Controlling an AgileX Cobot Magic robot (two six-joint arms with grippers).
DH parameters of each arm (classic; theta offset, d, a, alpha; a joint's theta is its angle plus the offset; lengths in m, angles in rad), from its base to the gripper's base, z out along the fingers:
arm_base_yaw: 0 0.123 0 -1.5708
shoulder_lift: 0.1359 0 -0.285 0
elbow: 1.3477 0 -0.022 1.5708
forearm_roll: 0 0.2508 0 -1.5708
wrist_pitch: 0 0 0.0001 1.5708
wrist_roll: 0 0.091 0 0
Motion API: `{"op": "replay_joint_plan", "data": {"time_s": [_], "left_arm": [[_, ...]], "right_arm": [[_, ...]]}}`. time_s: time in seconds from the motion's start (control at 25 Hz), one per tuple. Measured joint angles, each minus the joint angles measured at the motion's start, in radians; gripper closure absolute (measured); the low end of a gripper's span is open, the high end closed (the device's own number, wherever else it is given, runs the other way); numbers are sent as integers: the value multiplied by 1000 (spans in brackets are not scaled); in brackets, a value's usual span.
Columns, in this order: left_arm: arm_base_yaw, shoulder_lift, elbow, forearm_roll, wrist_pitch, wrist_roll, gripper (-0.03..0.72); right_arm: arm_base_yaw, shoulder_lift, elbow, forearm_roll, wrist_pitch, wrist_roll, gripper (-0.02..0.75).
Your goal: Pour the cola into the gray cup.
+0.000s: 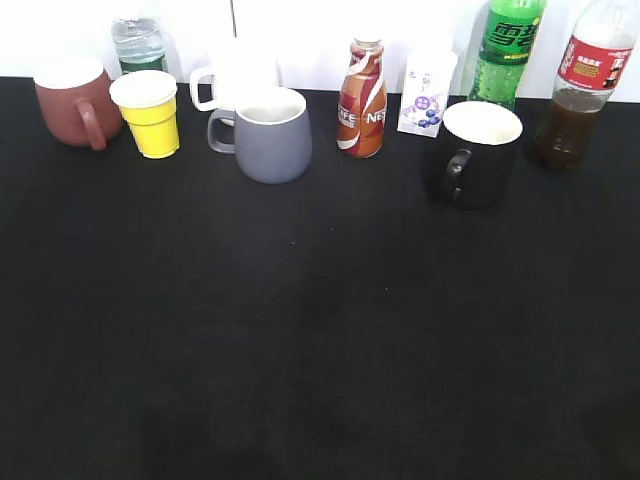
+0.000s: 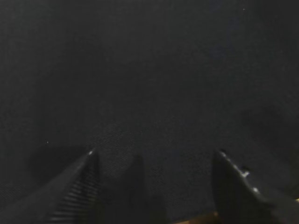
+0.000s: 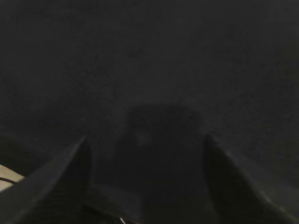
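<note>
The cola (image 1: 585,85), a clear bottle with a red label and dark liquid in its lower part, stands at the far right back of the black table. The gray cup (image 1: 268,133), a blue-gray mug with its handle to the left, stands left of centre in the back row. Neither arm shows in the exterior view. My left gripper (image 2: 154,156) is open and empty over bare black cloth. My right gripper (image 3: 145,142) is open and empty over dark cloth too. Neither wrist view shows the bottle or the cup.
Along the back stand a brown mug (image 1: 72,102), a yellow paper cup (image 1: 150,113), a white mug (image 1: 232,75), a coffee bottle (image 1: 362,98), a small carton (image 1: 426,92), a black mug (image 1: 476,152), a green soda bottle (image 1: 508,48) and a clear bottle (image 1: 137,44).
</note>
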Motion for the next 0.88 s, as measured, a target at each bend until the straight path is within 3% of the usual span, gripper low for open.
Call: {"op": "replay_joint_plan", "data": {"time_s": [0.12,0.6,0.64,0.8,0.88], "left_arm": [[0,0,0,0,0,0,123],[3,-7,1,0,-1,0,122],[23,-28,1,0,-1,0,122],[206,-179,1,0,-2,0,122],[255,-224,1,1,-2,0,122]], "right_arm": [[0,0,0,1,1,0,139],[-1,-8,0,1,2,-1,162],[-27,-23,0,4,3,-1,162],[-341,-152,0,13,3,-2,163],[-367,-244,0,18,4,-1,163]]}}
